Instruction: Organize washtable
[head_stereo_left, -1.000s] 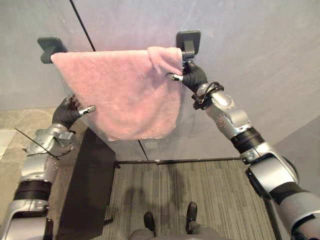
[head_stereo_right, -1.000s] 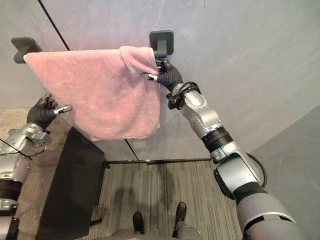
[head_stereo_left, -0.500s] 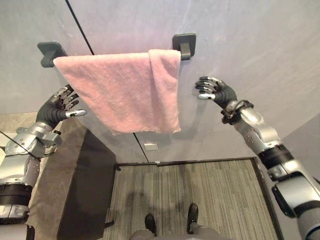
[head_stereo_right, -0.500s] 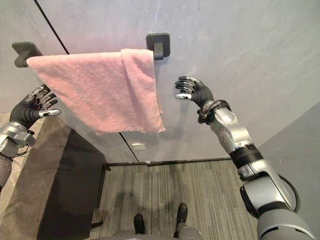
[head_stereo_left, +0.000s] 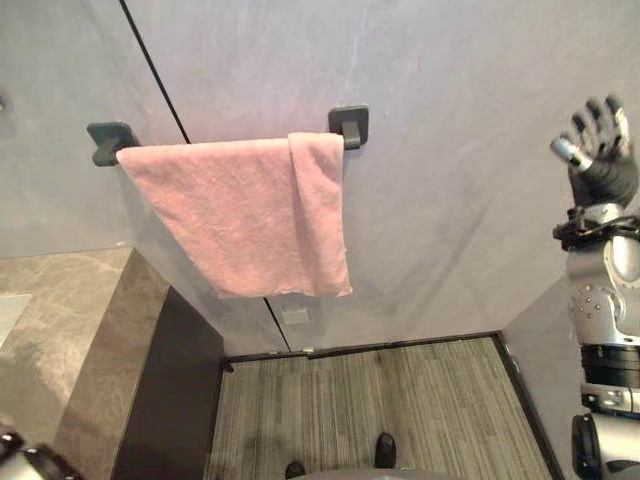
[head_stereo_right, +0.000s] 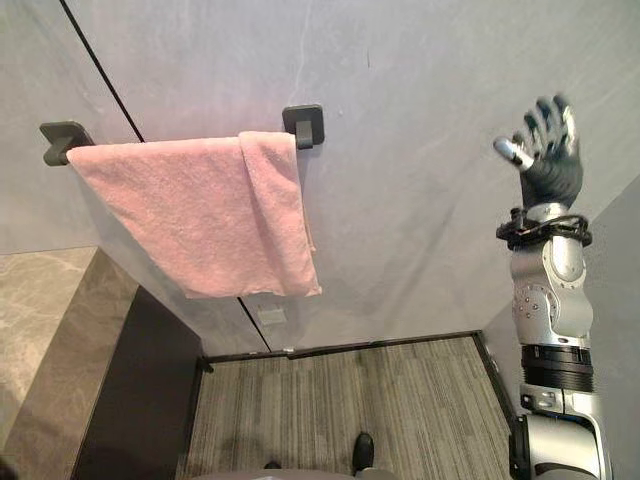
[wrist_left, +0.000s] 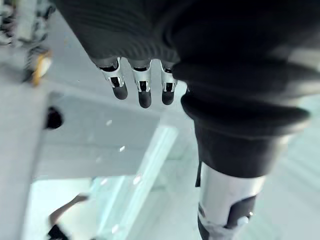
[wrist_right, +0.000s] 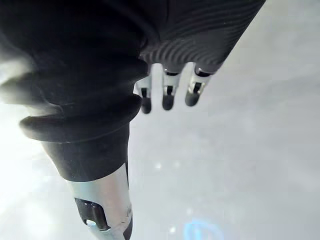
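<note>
Both hands have let go of the pink towel (head_stereo_left: 250, 215) and drawn away. It now hangs by itself on the wall rail from the left bracket (head_stereo_left: 108, 140) to the right bracket (head_stereo_left: 348, 122), spread wide with its right end doubled over, above the end of the stone desk (head_stereo_left: 60, 330). I judge the towel-hanging step done. The right hand (head_stereo_left: 598, 150) is raised well off to the right of the towel, fingers loosely spread, holding and touching nothing, while the left hand (wrist_left: 144, 95) has moved up out of the head view, its fingers relaxed and empty in its own wrist view.
</note>
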